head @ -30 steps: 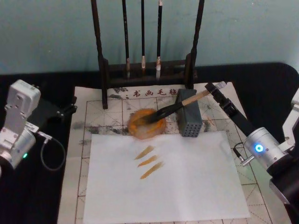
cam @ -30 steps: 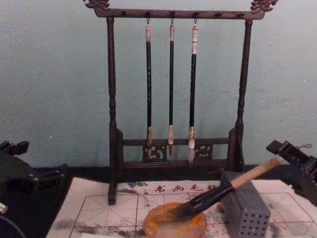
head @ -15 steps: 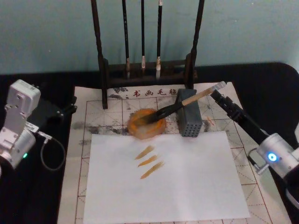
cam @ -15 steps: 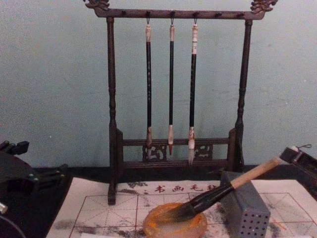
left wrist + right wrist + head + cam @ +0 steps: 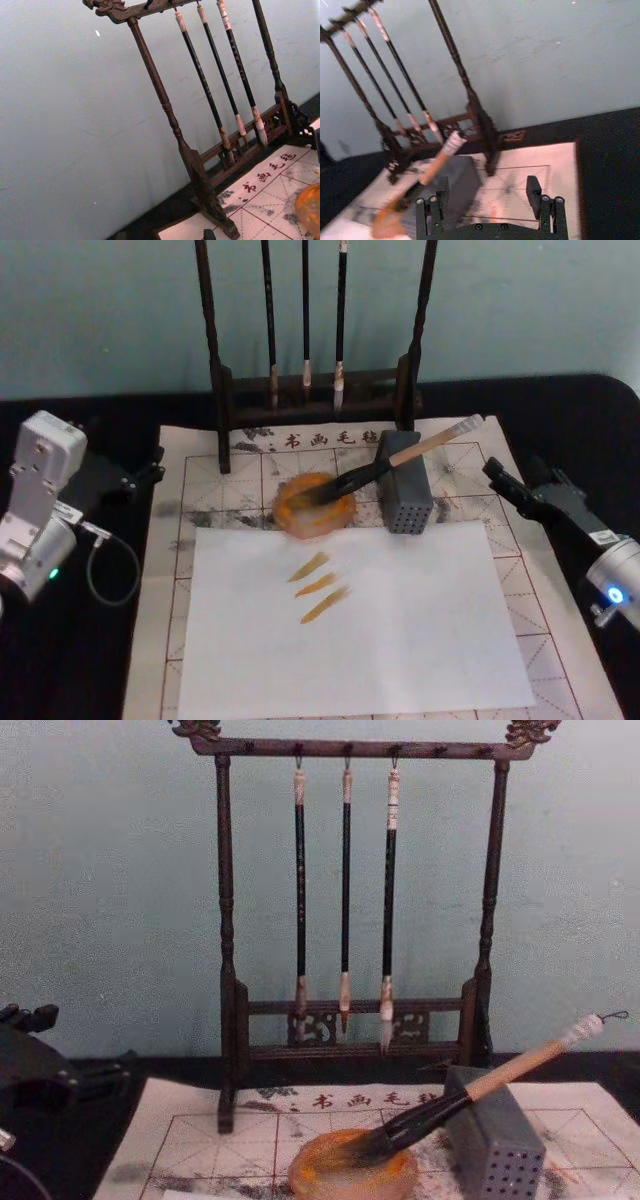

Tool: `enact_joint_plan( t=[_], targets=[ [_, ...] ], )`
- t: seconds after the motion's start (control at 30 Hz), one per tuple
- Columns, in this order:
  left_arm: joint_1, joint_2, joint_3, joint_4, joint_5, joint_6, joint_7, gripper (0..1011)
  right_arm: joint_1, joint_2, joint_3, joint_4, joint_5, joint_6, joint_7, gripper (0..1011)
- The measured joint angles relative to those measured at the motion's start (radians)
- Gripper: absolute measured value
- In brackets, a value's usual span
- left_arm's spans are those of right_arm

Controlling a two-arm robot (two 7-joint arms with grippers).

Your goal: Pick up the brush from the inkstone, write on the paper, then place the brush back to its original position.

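The brush (image 5: 385, 465) lies slanted, its dark tip in the round orange inkstone (image 5: 300, 517) and its wooden handle propped on a grey block (image 5: 407, 502). In the chest view the brush (image 5: 470, 1095) rises from the inkstone (image 5: 340, 1175) to its white end at the right. The red-grid paper (image 5: 200, 490) lies under everything. My right gripper (image 5: 520, 477) hovers open and holds nothing, to the right of the brush's end and apart from it. The right wrist view has its fingers (image 5: 432, 202) spread wide, with the brush (image 5: 437, 160) beyond them. My left gripper (image 5: 135, 478) is parked at the far left.
A plain white sheet (image 5: 400, 630) with three orange-brown strokes (image 5: 320, 585) covers the near part of the grid paper. A dark wooden rack (image 5: 315, 390) with three thin hanging brushes (image 5: 345, 890) stands behind the inkstone. A black cloth (image 5: 590, 430) covers the table around the paper.
My right gripper has drawn back from the brush's white end, toward the right and nearer to me. The brush stays on the inkstone and block. The left arm has not moved.
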Motion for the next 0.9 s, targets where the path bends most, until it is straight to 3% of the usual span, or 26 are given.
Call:
enact_joint_plan(
  t=[0.17,0.37,0.9],
  targets=[
    [0.000,0.000,0.000,0.000,0.000,0.000,0.000,1001,0.012,0.002,-0.003,0.018,-0.087,-0.026,-0.050,1003],
    [0.000,0.000,0.000,0.000,0.000,0.000,0.000,1001,0.025,-0.012,-0.002,0.038,-0.134,-0.035,-0.074,1002],
    [0.000,0.000,0.000,0.000,0.000,0.000,0.000,1001,0.024,-0.009,-0.002,0.037,-0.136,-0.037,-0.076,1003]
  ],
)
